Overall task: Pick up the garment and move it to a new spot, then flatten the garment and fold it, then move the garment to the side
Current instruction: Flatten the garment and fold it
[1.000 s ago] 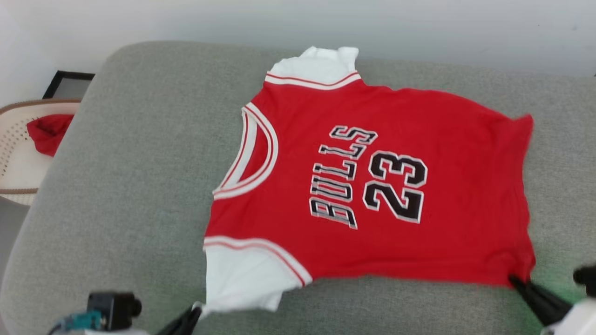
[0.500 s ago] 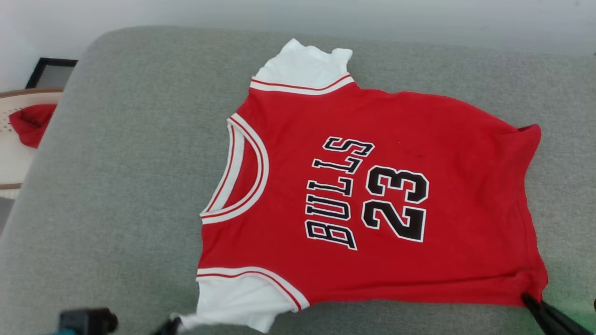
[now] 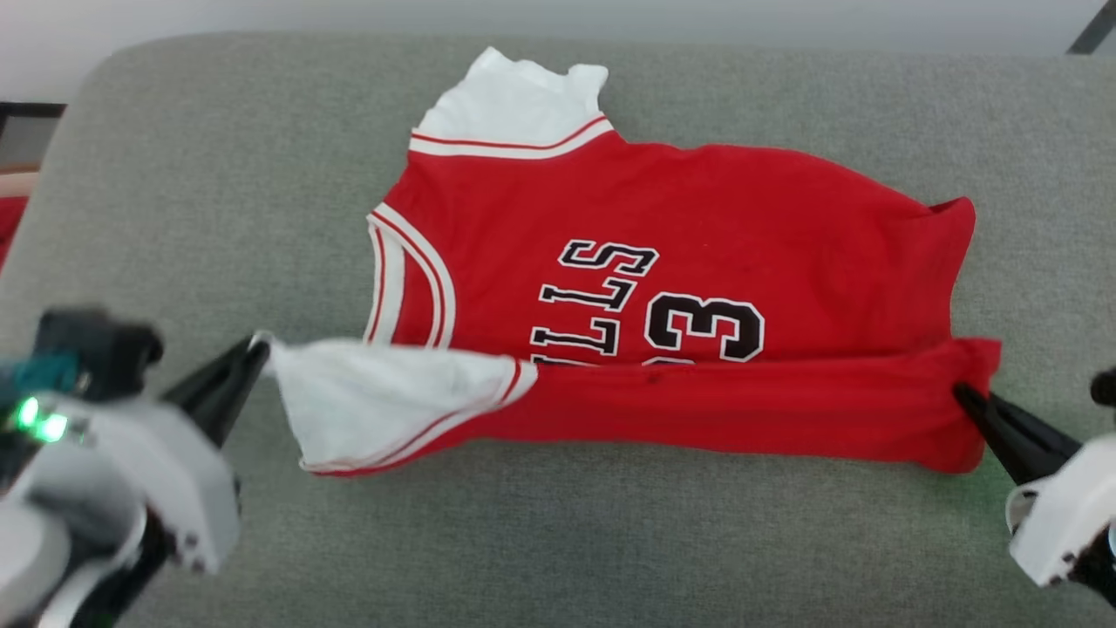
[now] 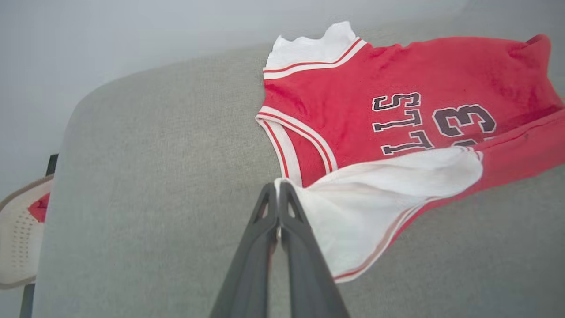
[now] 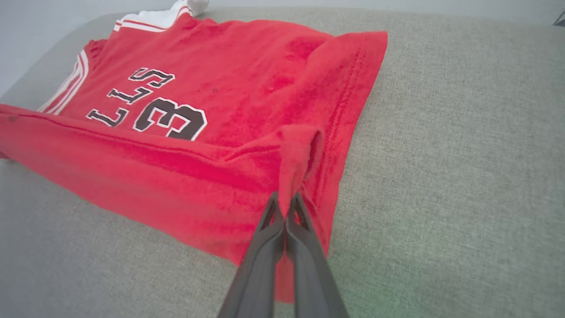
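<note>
**Item: garment** — red jersey, white sleeves, black lettering; lies across the middle of a grey cushion, neck toward the robot's left, hem toward its right; the near long edge is raised and doubled part-way over the chest, hiding the lower part of the word and number.

**Left gripper**: fingers pressed together on the tip of the near sleeve, which stretches white and taut from it.

**Right gripper**: fingers likewise pressed together, nipping the near hem corner; a small pucker of red cloth stands above the tips in the right wrist view.

**Far sleeve**: flat on the cushion, a little crumpled at its end.

**Beside the cushion, robot's left:** a pale basket holding a plain red cloth; no part of the job.

**Step in hand, by my reckoning:** folding the near long side in over the chest, nearly done. To do it well — carry both pinched ends across at one height and one pace, so the crease runs straight; hold the span taut, though not so hard that the far half drags; aim the near sleeve and hem corner along the middle of the jersey, short of the far ones; lower to the cloth before letting go. Risk: the sleeve end looks slacker than the hem end and may land skewed.
</note>
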{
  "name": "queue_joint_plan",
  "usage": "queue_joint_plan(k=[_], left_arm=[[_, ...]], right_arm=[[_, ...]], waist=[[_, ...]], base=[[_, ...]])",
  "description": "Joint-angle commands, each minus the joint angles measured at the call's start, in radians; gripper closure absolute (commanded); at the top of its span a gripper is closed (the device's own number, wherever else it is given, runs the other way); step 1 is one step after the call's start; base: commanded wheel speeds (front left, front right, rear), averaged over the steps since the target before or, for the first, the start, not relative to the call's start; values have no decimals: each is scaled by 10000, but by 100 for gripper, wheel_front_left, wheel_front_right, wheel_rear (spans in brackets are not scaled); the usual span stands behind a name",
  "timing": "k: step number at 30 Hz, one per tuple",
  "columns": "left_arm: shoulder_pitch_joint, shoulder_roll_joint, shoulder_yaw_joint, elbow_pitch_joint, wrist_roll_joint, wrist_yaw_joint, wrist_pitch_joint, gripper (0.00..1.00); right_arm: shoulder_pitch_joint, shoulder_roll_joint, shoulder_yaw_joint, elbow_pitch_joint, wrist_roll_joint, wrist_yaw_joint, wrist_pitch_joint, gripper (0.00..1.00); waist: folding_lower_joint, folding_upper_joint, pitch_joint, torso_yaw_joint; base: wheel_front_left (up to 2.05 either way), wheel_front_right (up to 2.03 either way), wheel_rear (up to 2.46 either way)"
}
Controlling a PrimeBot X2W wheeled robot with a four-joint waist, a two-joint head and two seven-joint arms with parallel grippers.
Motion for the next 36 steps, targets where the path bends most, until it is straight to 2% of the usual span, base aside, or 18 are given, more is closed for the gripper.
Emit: queue_joint_plan(k=[1, 4, 8, 15, 16, 17, 18, 19, 20, 21, 22, 27, 36], left_arm=[[-630, -396, -73, 486, 347, -436, 435, 100], [-1620, -1210, -271, 1701, 649, -1282, 1206, 100], [-2492, -2284, -532, 3370, 616, -2161, 1917, 100], [-3063, -3341, -848, 5362, 403, -3121, 2479, 100], [-3115, -3423, -855, 5516, 390, -3197, 2482, 100], [-3153, -3476, -841, 5640, 363, -3250, 2468, 87], [-3183, -3491, -842, 5750, 376, -3293, 2465, 67], [-3223, -3518, -831, 5825, 400, -3339, 2430, 58], [-3242, -3560, -793, 5879, 370, -3363, 2373, 52], [-3244, -3598, -757, 5917, 310, -3365, 2330, 31], [-3253, -3585, -754, 5936, 360, -3371, 2285, 0], [-3057, -3512, -609, 5740, 365, -3365, 1838, 0], [-2159, -3157, -206, 4633, 13, -2911, 814, 0]], right_arm=[[-362, 135, 34, 190, -208, -10, 266, 100], [-949, 396, 95, 555, -540, -10, 755, 100], [-1560, 761, 122, 970, -833, -10, 1290, 100], [-2034, 1240, 24, 1349, -862, -10, 1975, 100], [-2073, 1216, 32, 1329, -926, -10, 2070, 85], [-2116, 1212, 15, 1309, -943, -10, 2135, 71], [-2136, 1220, -13, 1291, -939, -10, 2203, 53], [-2137, 1223, -55, 1272, -930, -10, 2271, 5], [-2142, 1211, -123, 1250, -952, -10, 2330, 0], [-2144, 1213, -185, 1214, -969, -10, 2340, 0], [-2127, 1226, -229, 1178, -973, -10, 2380, 0], [-1934, 1231, -372, 928, -995, -10, 2349, 0], [-1354, 1247, -448, 139, -1239, -10, 1490, 0]], waist=[[0, 0, 185, -122], [0, 0, 339, -169], [0, 0, 551, -274], [0, 0, 732, -360], [0, 0, 733, -352], [0, 0, 725, -338], [0, 0, 707, -328], [0, 0, 682, -309], [0, 0, 645, -279], [0, 0, 597, -249], [0, 0, 539, -222], [0, 0, 176, -101], [0, 0, -612, 90]], base=[[0, 0, 0], [0, 0, 0], [0, 0, 0], [0, 0, 0], [0, 0, 0], [0, 0, 0], [0, 0, 0], [0, 0, 0], [0, 0, 0], [0, 0, 0], [0, 0, 0], [0, 0, 0], [0, 0, 0]])
